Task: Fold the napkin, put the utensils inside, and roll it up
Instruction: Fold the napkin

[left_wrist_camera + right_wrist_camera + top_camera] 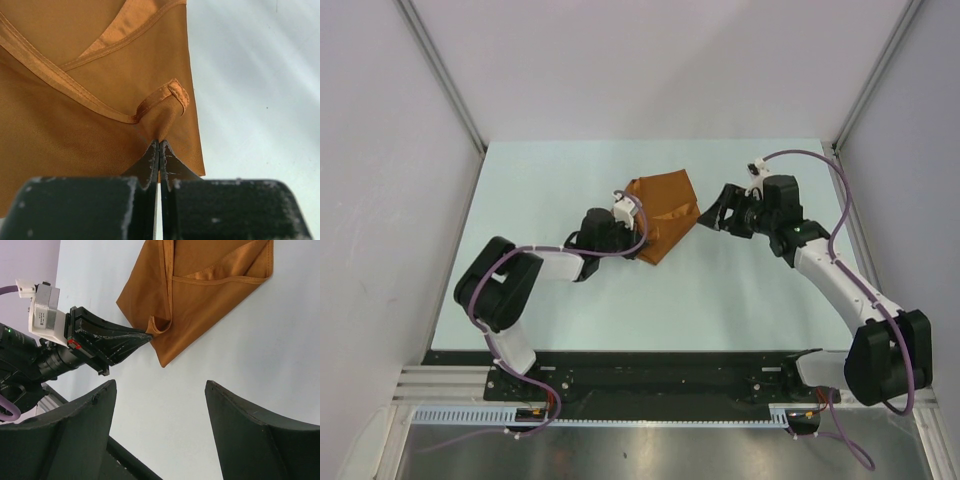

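Lab cell: white panels (650, 60), aluminium rails (440, 72).

L pincer (159, 146) tight (R pincer (160, 385) wide)

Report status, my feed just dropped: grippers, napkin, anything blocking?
Left gripper shut on napkin hem. Right gripper open, clear of it. Napkin partly folded. No obstruction seen.

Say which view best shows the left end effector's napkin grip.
Left wrist: the shut left end effector pinches a napkin fold, close up. Right wrist shows it side-on, smaller; top view mostly hides it.
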Controlling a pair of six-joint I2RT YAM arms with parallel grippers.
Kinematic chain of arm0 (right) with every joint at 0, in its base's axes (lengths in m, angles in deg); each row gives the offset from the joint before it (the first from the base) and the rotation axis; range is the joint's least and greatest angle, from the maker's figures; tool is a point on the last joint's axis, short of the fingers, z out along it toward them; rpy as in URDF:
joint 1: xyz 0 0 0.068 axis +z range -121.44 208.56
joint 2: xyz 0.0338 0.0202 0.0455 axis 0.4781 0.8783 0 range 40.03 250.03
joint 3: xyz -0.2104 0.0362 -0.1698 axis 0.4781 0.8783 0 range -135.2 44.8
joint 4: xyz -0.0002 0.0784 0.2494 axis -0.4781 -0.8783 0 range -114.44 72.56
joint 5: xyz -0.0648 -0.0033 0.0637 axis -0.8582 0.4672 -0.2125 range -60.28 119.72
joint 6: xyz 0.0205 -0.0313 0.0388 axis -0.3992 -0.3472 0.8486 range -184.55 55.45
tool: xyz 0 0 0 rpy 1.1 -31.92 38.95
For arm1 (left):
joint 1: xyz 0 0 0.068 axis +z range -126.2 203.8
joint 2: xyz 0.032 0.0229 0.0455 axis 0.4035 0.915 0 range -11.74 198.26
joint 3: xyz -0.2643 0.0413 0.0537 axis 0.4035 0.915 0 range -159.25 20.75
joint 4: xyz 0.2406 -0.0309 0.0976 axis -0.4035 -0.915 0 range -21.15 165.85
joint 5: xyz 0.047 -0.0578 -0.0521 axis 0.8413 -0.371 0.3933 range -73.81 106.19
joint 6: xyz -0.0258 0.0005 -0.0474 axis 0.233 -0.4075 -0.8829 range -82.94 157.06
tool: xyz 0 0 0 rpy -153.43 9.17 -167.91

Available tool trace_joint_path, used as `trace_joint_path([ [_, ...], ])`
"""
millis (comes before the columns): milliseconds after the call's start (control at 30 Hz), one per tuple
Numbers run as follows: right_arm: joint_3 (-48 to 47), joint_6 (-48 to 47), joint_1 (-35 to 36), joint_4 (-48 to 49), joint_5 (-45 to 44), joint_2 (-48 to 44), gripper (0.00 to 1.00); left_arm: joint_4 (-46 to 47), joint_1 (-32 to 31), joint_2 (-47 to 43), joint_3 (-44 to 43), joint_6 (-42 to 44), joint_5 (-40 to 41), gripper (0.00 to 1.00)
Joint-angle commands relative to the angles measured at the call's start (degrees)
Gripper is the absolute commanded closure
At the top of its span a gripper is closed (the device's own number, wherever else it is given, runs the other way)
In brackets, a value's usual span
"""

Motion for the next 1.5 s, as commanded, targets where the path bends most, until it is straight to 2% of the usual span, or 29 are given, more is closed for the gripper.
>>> trace_joint_path([
  [0, 0.1, 0.1, 0.8, 0.4, -1.2, 0.9, 0.23, -1.1, -0.9, -0.6, -0.1, 2.8, 1.4, 1.0],
  [67, 0.2, 0.2, 1.0, 0.5, -1.4, 1.6, 0.23, -2.0, -1.4, -1.1, 0.2, 3.2, 1.7, 0.88],
  [133, 0.3, 0.6, 1.7, 0.6, -1.9, 3.0, 0.23, -2.5, -1.9, -1.9, 0.9, 3.5, 1.7, 0.7],
  [200, 0.6, 1.2, 2.4, 0.9, -2.4, 4.4, 0.23, -2.3, -2.1, -2.6, 1.4, 2.8, 1.2, 0.59],
  [233, 0.8, 1.5, 2.4, 1.3, -2.3, 5.6, 0.23, -2.1, -2.2, -2.8, 2.0, 2.2, 0.6, 0.48],
  [333, 1.8, 3.5, 2.8, 4.1, -0.8, 8.5, 0.23, 0.1, -2.7, -4.8, 3.8, -1.1, -2.3, 0.34],
  [400, 2.0, 5.2, 2.9, 6.7, 0.7, 9.9, 0.24, 2.4, -2.7, -6.7, 4.6, -4.4, -4.5, 0.31],
  [467, 1.9, 6.0, 3.2, 8.6, 1.3, 12.5, 0.23, 3.3, -2.7, -8.0, 4.9, -6.5, -5.9, 0.22],
  [667, 0.6, 10.2, 3.7, 15.2, 4.7, 21.3, 0.24, 0.4, -2.1, -16.7, 3.9, -10.8, -6.6, 0.13],
  [767, -0.5, 12.3, 3.9, 18.7, 5.6, 24.7, 0.32, -8.7, -0.1, -21.1, 0.0, -11.0, -3.2, 0.11],
  [800, -1.0, 12.6, 3.9, 19.1, 5.5, 26.9, 0.34, -14.3, 0.8, -21.9, -1.1, -11.7, -1.9, 0.1],
  [900, -3.2, 13.1, 4.3, 19.3, 4.2, 31.2, 0.36, -22.1, 8.4, -23.6, -4.7, -14.5, 1.7, 0.08],
  [967, -4.0, 13.8, 4.4, 19.5, 3.2, 33.0, 0.37, -23.7, 12.0, -22.1, -5.5, -17.0, 3.2, 0.08],
  [1100, -4.6, 15.3, 4.5, 20.1, 1.0, 35.2, 0.4, -21.3, 19.1, -16.3, -5.5, -21.0, 0.2, 0.19],
  [1233, -4.5, 15.5, 4.2, 19.9, -2.3, 36.0, 0.44, -17.8, 19.5, -9.5, -8.1, -21.5, -1.9, 0.23],
  [1467, -7.5, 15.6, 2.9, 19.8, -2.0, 40.2, 0.57, -15.8, 20.8, 1.0, -14.7, -24.1, -4.2, 0.24],
])
